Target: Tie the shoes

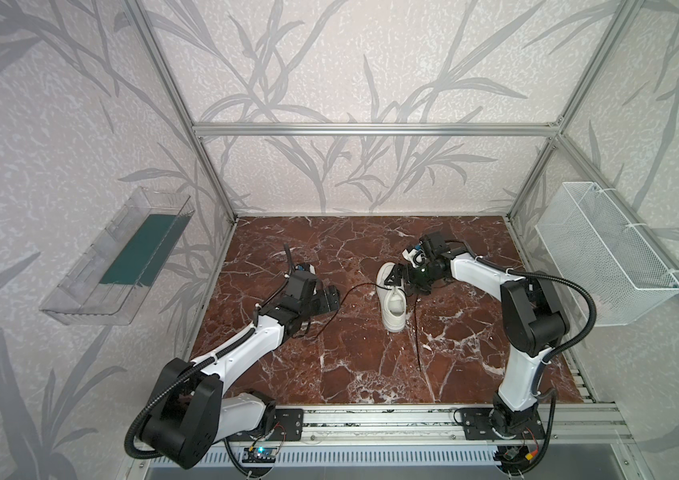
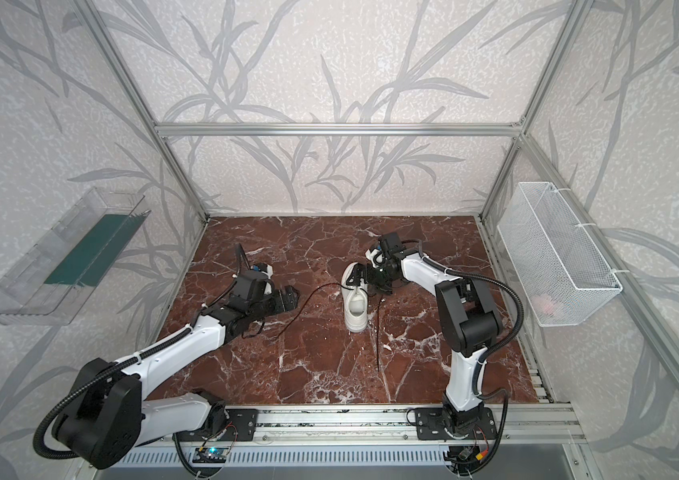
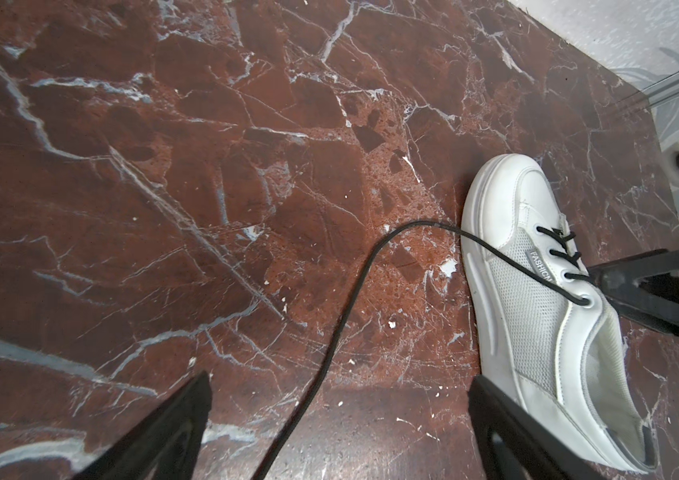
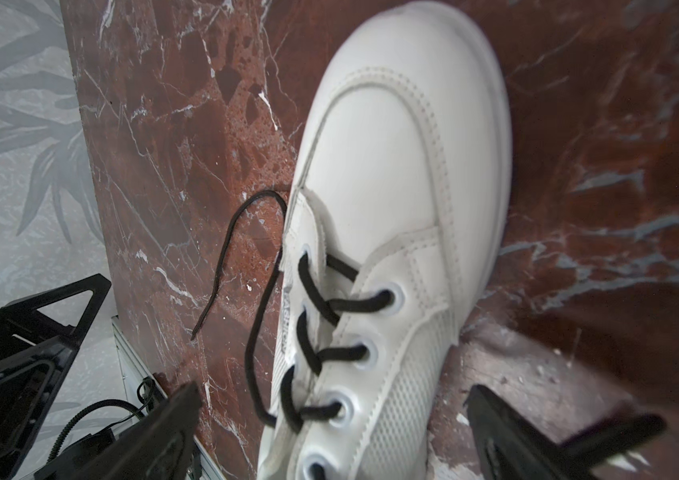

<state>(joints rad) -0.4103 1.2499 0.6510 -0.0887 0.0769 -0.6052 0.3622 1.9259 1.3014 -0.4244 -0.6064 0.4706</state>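
Centrally, a white mesh-sided sneaker [image 1: 392,309] is set on the veined marble desk [image 1: 329,374], thin black laces [image 4: 358,303] trailed loose; the left gripper [image 1: 334,297] is spread nearby; the right gripper [image 1: 399,279] is spread above it.

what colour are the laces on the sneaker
Black; the laces show best in the right wrist view, on the white sneaker.

Shoe [image 1: 392,309] sits on the table [image 1: 329,365], left hand [image 1: 333,297] beside it, right hand [image 1: 403,281] over it.
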